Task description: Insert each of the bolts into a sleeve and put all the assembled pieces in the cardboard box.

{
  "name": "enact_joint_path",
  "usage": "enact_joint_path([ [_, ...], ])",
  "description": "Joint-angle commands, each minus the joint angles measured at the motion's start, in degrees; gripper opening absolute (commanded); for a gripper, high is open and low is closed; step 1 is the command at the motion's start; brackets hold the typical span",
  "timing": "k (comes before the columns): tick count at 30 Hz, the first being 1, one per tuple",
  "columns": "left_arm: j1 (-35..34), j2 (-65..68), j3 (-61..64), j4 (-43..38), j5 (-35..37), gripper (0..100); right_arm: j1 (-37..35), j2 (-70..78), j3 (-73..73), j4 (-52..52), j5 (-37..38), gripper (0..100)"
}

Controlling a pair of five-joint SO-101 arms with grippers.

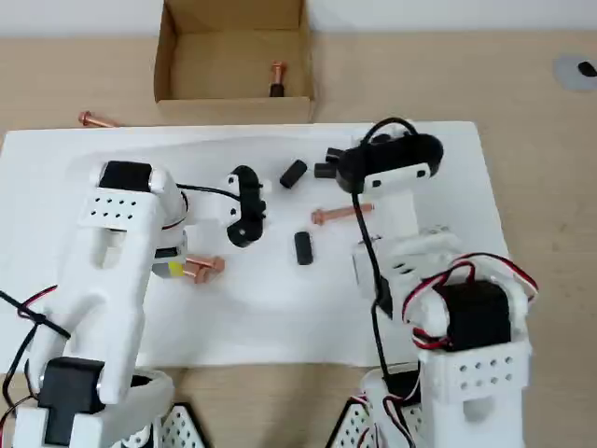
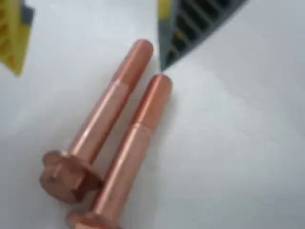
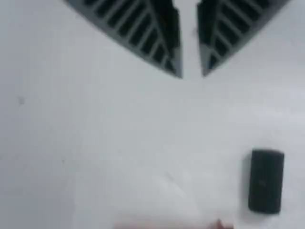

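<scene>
Two copper bolts [image 2: 114, 143] lie side by side on the white sheet, seen also in the high view as a pair of bolts [image 1: 201, 269]. My left gripper [image 2: 90, 71] hangs open just over their shaft ends, one finger [image 2: 12, 43] yellow, the other dark and ribbed. My right gripper [image 3: 190, 74] hovers over bare sheet, shut to a thin slit with nothing in it. A black sleeve [image 3: 266, 180] lies a little way from it. In the high view a single bolt [image 1: 340, 213] and four loose sleeves [image 1: 293, 174] [image 1: 303, 247] lie between the arms. The cardboard box [image 1: 233, 103] holds one sleeved bolt [image 1: 277, 79].
Another copper bolt [image 1: 96, 119] lies off the white sheet [image 1: 280, 317] on the wooden table, left of the box. The left arm's black camera mount [image 1: 244, 205] hangs over the middle of the sheet. A grey disc [image 1: 576, 71] sits at the table's far right.
</scene>
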Motion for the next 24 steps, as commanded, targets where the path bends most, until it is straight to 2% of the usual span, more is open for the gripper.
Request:
enact_joint_path([
  [1, 0.18, -0.04, -2.81, 0.18, -6.86, 20, -0.57, -0.57, 1.71, 0.18, 0.18, 3.9],
  [5, 0.97, -0.04, -2.55, -0.53, -9.23, 20, -0.48, -0.66, 1.89, -0.35, 0.18, 3.9],
  [8, 1.41, -0.04, -0.70, -4.92, -9.41, 20, 0.04, -0.66, 1.89, -1.76, 0.18, 3.9],
  [15, 4.57, 0.04, 6.15, -15.91, -9.41, 20, 9.63, -0.66, 1.80, -5.54, 0.18, 3.9],
  [24, 5.27, 0.04, 8.53, -16.09, -9.32, 20, 16.40, -0.75, 1.80, -5.45, 0.18, 3.8],
])
